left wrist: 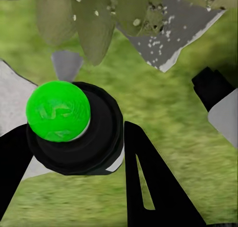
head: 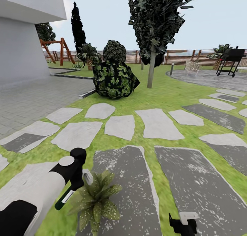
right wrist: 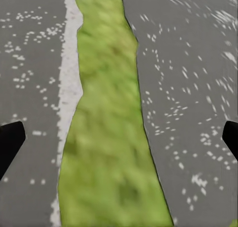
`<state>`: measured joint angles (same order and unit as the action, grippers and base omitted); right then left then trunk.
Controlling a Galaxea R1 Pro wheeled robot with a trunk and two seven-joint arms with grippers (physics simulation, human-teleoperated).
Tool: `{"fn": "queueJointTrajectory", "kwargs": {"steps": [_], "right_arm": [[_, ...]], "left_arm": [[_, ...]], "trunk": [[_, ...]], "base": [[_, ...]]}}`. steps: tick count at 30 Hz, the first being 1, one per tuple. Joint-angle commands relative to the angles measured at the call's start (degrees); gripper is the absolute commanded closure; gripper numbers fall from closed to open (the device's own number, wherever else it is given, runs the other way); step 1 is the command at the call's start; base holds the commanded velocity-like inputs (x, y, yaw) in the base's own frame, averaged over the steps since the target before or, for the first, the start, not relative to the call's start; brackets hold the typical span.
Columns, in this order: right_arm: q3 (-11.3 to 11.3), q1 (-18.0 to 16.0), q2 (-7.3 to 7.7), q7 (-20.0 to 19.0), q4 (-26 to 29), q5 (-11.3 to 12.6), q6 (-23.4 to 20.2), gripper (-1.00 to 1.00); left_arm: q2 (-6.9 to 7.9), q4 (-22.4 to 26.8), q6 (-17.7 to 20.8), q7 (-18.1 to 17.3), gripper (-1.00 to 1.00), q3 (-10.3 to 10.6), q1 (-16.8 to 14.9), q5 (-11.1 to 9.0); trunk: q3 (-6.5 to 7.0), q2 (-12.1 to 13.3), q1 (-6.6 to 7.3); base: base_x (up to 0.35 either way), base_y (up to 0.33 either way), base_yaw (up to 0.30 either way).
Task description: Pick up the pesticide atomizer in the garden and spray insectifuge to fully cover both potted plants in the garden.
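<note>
My left gripper (head: 74, 187) is shut on the pesticide atomizer (head: 65, 199), a slim dark green bottle with a white label, held tilted just left of a potted plant (head: 96, 199). The plant is a low rosette of speckled leaves at the edge of a dark stone slab (head: 127, 191). In the left wrist view the atomizer (left wrist: 58, 112) sits between the black fingers (left wrist: 146, 182), and the plant's leaves (left wrist: 89, 19) lie close beyond it. My right gripper (head: 183, 225) hangs open and empty low over the slabs. Its fingertips (right wrist: 10, 142) flank a grass strip (right wrist: 106, 138).
Grey stepping stones (head: 120, 126) cross the lawn ahead. A large dark shrub (head: 115, 76) and a tree trunk (head: 151, 67) stand beyond them. The house wall (head: 20, 47) and a swing frame (head: 56, 50) are at the left. A barbecue (head: 231, 59) stands on the paved circle (head: 206, 77) by the fence.
</note>
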<state>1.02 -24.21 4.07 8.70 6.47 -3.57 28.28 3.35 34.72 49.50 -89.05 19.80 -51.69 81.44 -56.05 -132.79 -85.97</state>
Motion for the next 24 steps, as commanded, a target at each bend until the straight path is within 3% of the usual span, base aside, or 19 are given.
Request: {"fn": "queueJointTrajectory", "kwargs": {"steps": [1, 11, 16, 20, 22, 24], "right_arm": [[0.12, -0.04, 0.04, 0.44, -0.06, -0.39, 0.11, -1.0], [0.12, -0.04, 0.06, 0.44, -0.06, -0.39, 0.11, -1.0], [0.12, -0.04, 0.06, 0.44, -0.06, -0.39, 0.11, -1.0], [0.12, -0.04, 0.06, 0.44, -0.06, -0.39, 0.11, -1.0], [0.12, -0.04, 0.06, 0.44, -0.06, -0.39, 0.11, -1.0], [0.12, -0.04, 0.06, 0.44, -0.06, -0.39, 0.11, -1.0]], "left_arm": [[0.03, 0.09, 0.6, -0.52, 1.0, 0.38, 0.0, 0.28], [0.91, 0.17, 0.6, -0.24, 1.0, 0.3, 0.11, 0.3], [0.92, 0.87, 1.04, 2.3, 1.0, 0.24, -2.07, 0.3], [0.92, 0.84, 1.23, 2.9, 1.0, 0.22, -1.74, 0.3], [2.43, 0.05, 1.21, 5.18, 1.0, 0.04, -1.13, 0.09], [2.56, -0.05, 1.21, 5.36, 1.0, 0.05, -0.75, -0.22]], "trunk": [[-0.05, -0.02, 0.01], [-0.05, -0.02, 0.01], [-0.05, -0.02, 0.01], [-0.05, -0.02, 0.01], [-0.05, -0.02, 0.01], [-0.05, -0.02, 0.01]], "base": [[0.012, 0.199, -0.001], [0.001, 0.017, 0.0], [0.0, 0.0, 0.0], [0.0, 0.0, 0.0], [0.0, 0.0, 0.0], [0.0, 0.0, 0.0]]}}
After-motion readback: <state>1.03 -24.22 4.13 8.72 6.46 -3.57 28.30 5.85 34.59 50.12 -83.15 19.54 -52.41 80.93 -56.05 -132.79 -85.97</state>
